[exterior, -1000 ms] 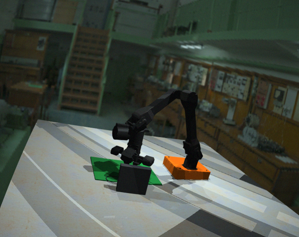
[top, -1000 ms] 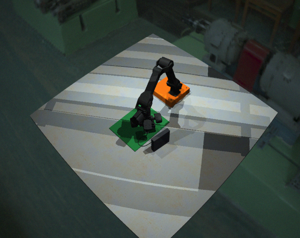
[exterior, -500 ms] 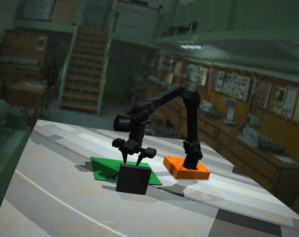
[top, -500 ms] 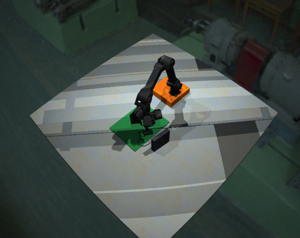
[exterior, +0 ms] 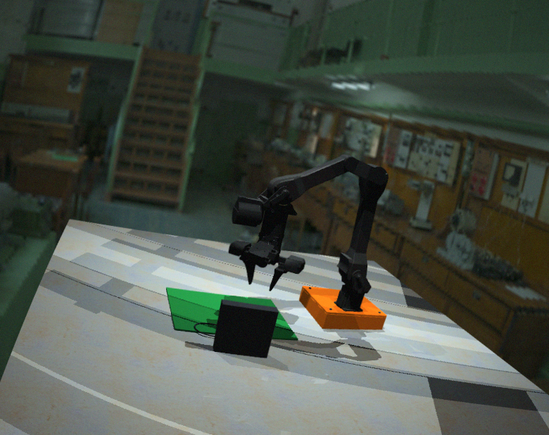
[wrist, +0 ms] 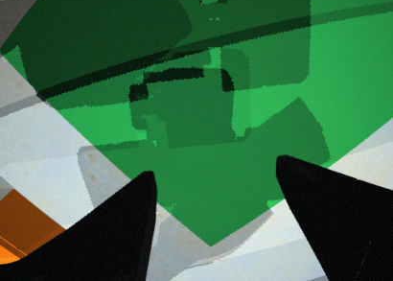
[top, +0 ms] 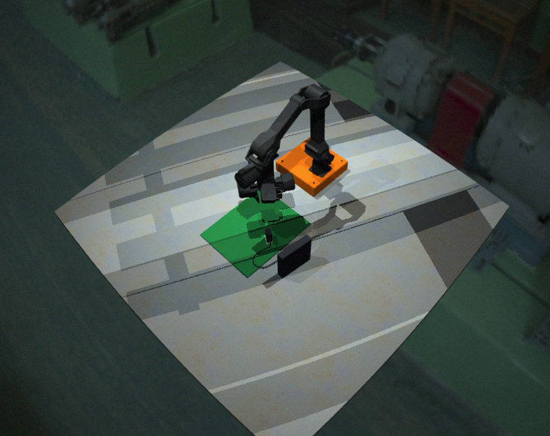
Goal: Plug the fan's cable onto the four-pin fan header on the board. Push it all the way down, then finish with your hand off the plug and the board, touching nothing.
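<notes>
The black plug [top: 269, 233] stands upright at the pale-edged fan header on the green board [top: 225, 235] [exterior: 186, 309] [wrist: 355, 81]. Whether it is fully down cannot be told. Its thin black cable [top: 253, 259] loops over the board to the black fan [top: 294, 257] [exterior: 245, 328], which stands upright at the board's edge. My gripper [exterior: 260, 286] [wrist: 216, 173] is open and empty, raised well above the board and off the plug. The wrist view shows bare board between the fingertips and only a sliver of the white header edge at its top; the fan hides the plug in the exterior view.
The arm's orange base [top: 294, 164] [exterior: 322, 313] [wrist: 29, 221] stands behind the board on the table [top: 284, 337] [exterior: 124, 383]. The fan rises above the board beside the plug. Patterned shadows and light bands cross the board and the table.
</notes>
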Available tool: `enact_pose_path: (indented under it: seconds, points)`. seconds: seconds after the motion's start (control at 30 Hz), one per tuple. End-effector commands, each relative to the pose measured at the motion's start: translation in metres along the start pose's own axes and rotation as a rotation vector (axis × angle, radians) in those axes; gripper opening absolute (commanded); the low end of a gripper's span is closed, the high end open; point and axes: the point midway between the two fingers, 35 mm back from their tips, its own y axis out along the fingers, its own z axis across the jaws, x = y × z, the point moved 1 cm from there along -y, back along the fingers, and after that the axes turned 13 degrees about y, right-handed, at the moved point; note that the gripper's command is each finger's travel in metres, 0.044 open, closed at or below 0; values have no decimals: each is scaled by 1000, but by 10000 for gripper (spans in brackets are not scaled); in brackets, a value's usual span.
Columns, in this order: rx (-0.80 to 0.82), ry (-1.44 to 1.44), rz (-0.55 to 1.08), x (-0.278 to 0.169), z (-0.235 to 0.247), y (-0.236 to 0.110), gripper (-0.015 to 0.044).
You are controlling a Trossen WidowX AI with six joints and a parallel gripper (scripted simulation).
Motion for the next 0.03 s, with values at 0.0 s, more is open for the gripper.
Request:
enact_pose_path:
  seconds: [0.0]
  points:
    - [-3, -13, -3, -19, 4, 2, 260]
